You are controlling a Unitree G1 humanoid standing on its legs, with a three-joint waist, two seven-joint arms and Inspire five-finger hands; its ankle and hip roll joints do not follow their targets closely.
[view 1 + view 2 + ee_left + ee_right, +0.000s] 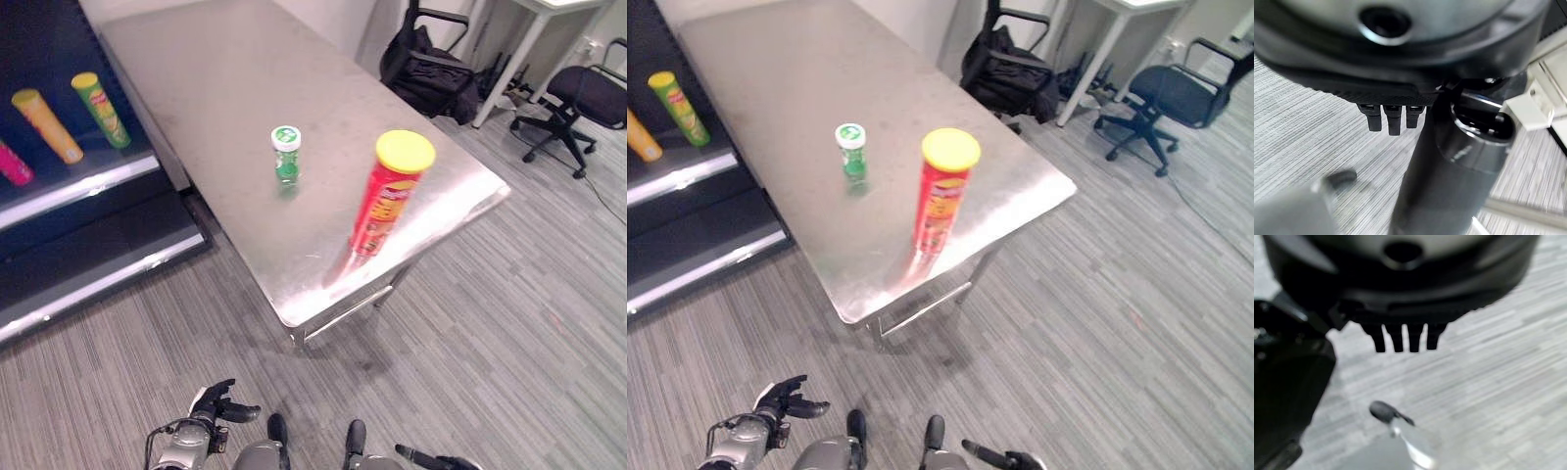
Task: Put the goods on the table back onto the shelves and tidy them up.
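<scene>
Goods are still waiting on the steel table (245,59): a tall red can (390,196) near its front corner and a small green bottle (286,153) (both upright). Three cans (100,109) are already standing on the shelf (88,181), while the left hand (217,402) and right hand (1004,457) are hanging low, relaxed and empty.

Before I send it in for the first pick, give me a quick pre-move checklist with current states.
1. Red chip can upright on the steel table: ok.
2. Green bottle upright, apart from the can: ok.
3. Left hand holds nothing, fingers relaxed: ok.
4. Right hand holds nothing, low over the floor: ok.
5. Hands within reach of the table: not ok, both hang below its edge.
6. Free space on the shelf beside the standing cans: ok.
</scene>
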